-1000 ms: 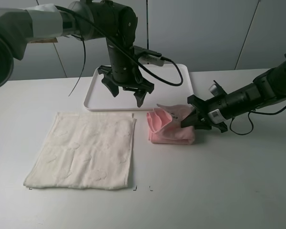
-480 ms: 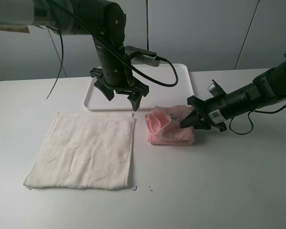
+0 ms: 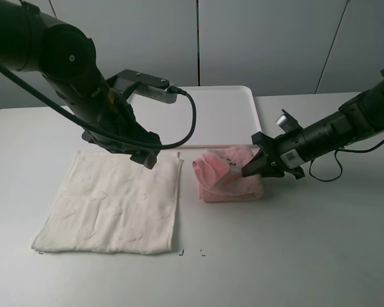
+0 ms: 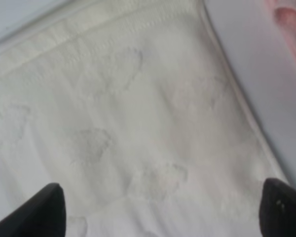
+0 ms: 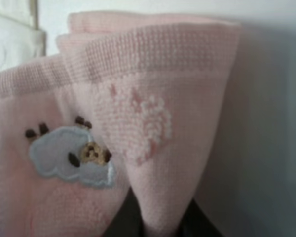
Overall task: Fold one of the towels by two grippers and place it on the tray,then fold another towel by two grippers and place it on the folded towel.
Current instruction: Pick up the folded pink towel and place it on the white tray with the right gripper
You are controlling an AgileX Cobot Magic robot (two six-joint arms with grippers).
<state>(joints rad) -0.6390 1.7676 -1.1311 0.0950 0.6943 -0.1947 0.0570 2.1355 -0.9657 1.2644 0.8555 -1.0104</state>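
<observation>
A cream white towel [image 3: 112, 204] lies flat on the table at the front left. My left gripper [image 3: 144, 153] hovers open over its far right corner; in the left wrist view the towel [image 4: 138, 123] fills the frame between the two dark fingertips [image 4: 52, 207]. A pink towel [image 3: 227, 176] lies folded and bunched in front of the white tray [image 3: 211, 115]. My right gripper [image 3: 253, 167] is shut on the pink towel's right edge. The right wrist view shows the pinched pink fold [image 5: 153, 98] with an embroidered patch. The tray holds nothing.
The tray stands at the back centre of the white table [image 3: 294, 256]. A black cable [image 3: 192, 121] loops from the left arm over the tray's left part. A strip of bare table separates the two towels.
My left arm has swung from over the tray's front edge to the left and forward, over the white towel's far right corner. The right gripper still holds the pink towel, barely shifted.
</observation>
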